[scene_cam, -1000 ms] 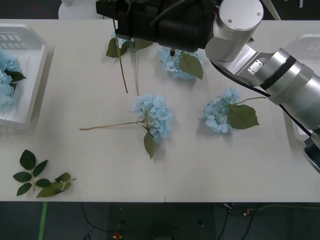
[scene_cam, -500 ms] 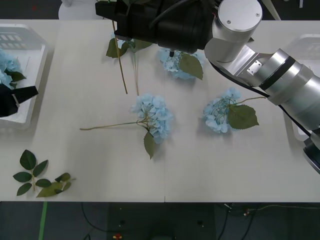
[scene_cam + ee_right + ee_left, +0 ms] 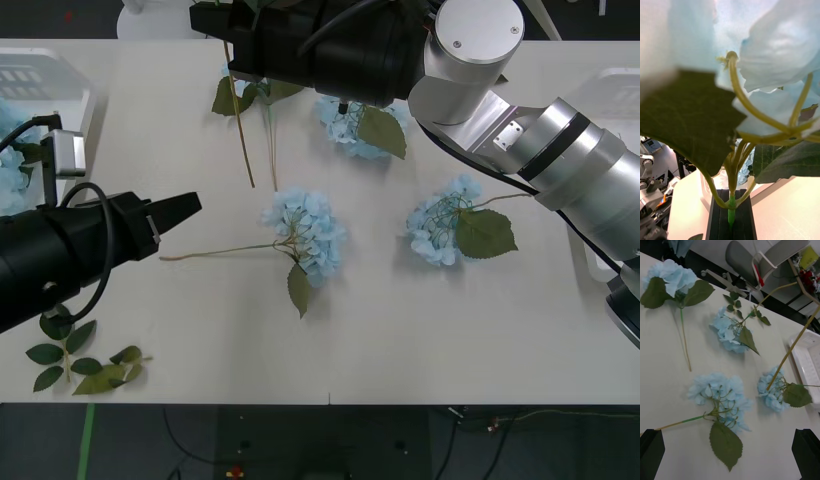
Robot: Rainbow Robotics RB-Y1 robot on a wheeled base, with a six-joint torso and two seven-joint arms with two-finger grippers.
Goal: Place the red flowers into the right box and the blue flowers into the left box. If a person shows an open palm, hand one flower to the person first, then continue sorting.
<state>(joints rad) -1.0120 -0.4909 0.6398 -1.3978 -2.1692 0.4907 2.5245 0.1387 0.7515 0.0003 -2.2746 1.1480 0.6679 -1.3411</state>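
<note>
- Since a second ago my left gripper has swung in from the left box, jaws spread wide, empty.
- Ahead, a blue flower lies on the white desk, stem pointing left toward those jaws.
- Right gripper clamps another stem, bloom above the desk's far edge.

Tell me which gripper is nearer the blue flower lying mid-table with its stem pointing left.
Left. The left gripper, open, hovers just beside that flower's stem tip; the right gripper is at the table's far edge, shut on another blue flower.

Four blue flowers lie on the white table. Left gripper fingers spread wide at both lower corners. White tray at right edge.
</note>
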